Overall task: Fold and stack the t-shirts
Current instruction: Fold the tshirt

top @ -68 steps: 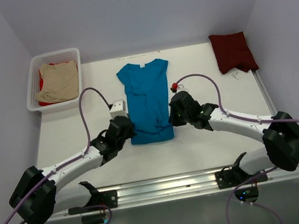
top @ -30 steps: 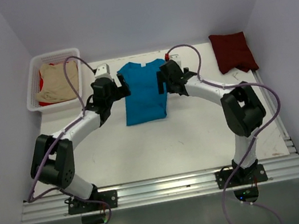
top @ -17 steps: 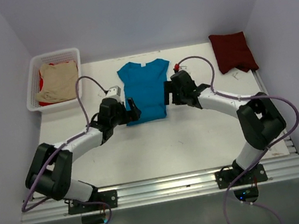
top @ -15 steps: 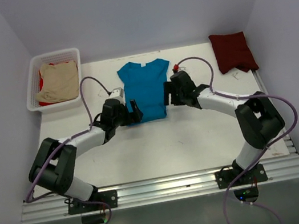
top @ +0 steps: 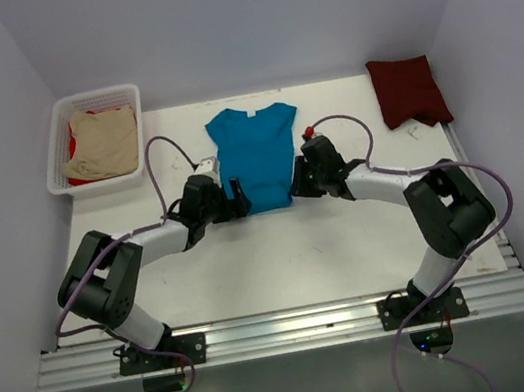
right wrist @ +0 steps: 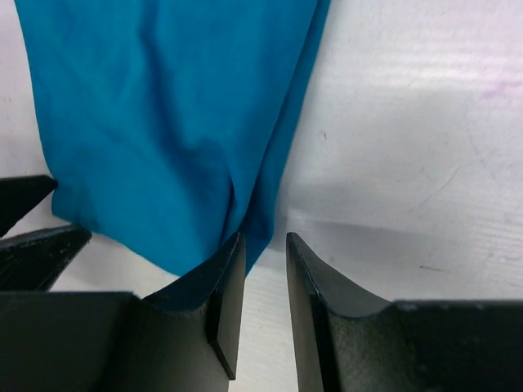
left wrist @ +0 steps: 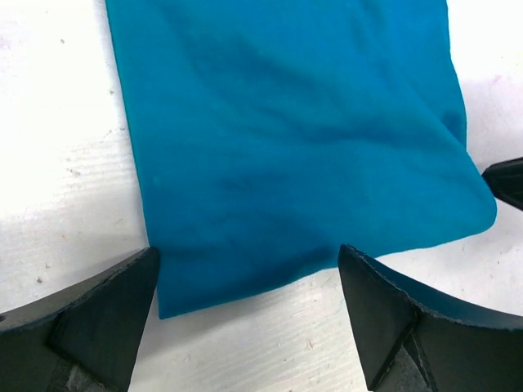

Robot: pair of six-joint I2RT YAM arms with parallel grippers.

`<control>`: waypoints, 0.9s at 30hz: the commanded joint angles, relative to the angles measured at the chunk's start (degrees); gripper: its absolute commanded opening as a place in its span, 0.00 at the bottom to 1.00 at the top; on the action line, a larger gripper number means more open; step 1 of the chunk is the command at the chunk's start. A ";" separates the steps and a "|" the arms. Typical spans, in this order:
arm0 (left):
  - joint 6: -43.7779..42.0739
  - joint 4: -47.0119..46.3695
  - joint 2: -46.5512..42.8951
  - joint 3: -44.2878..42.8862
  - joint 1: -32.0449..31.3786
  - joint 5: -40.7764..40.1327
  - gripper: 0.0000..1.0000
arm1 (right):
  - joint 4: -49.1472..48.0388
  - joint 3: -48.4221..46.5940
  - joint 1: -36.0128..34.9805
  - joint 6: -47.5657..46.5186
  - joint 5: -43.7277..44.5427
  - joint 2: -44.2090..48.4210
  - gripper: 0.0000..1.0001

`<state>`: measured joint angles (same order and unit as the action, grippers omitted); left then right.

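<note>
From where I stand, the teal shirt (top: 254, 152) lies flat in the middle of the bench (top: 282, 253). Its collar and white label point away from the arms, and the sleeves are already turned in, so it reads as a narrow panel. Both arms are down at its near hem, one at each corner, so I take this to be the grasp ahead of a hem-to-collar fold.

The left jaws are spread wide, their fingers (left wrist: 90, 327) either side of the near-left corner (left wrist: 167, 302), with the cloth lying loose between them. The right jaws are narrowed to a slit around the near-right corner (right wrist: 255, 249). Bare bench shows through that gap, so they look open and not yet pinching.

Next, I'd say, both pairs need to close on their corners together. Then they should lift just clear and carry the hem level toward the collar so the edge lands square.

The hem runs fairly straight, with the right corner a little bunched. There is good room, with bare bench on the near side and both flanks. The white basket (top: 55, 156), holding a beige shirt (top: 102, 143) and a red shirt (top: 74, 146), sits well apart at far left. The folded maroon shirt (top: 409, 91) lies well apart at far right, likely the place for the stack
</note>
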<state>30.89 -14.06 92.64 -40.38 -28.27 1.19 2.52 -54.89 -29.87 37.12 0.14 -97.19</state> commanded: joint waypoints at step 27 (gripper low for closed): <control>2.41 -2.28 -3.87 7.25 -0.03 0.57 0.93 | -19.22 8.14 0.34 9.90 -12.63 -2.82 0.65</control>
<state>32.40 -16.71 88.95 -34.57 -28.27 1.83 -12.25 -46.00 -29.87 46.04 -12.99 -98.67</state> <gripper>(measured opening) 0.928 0.654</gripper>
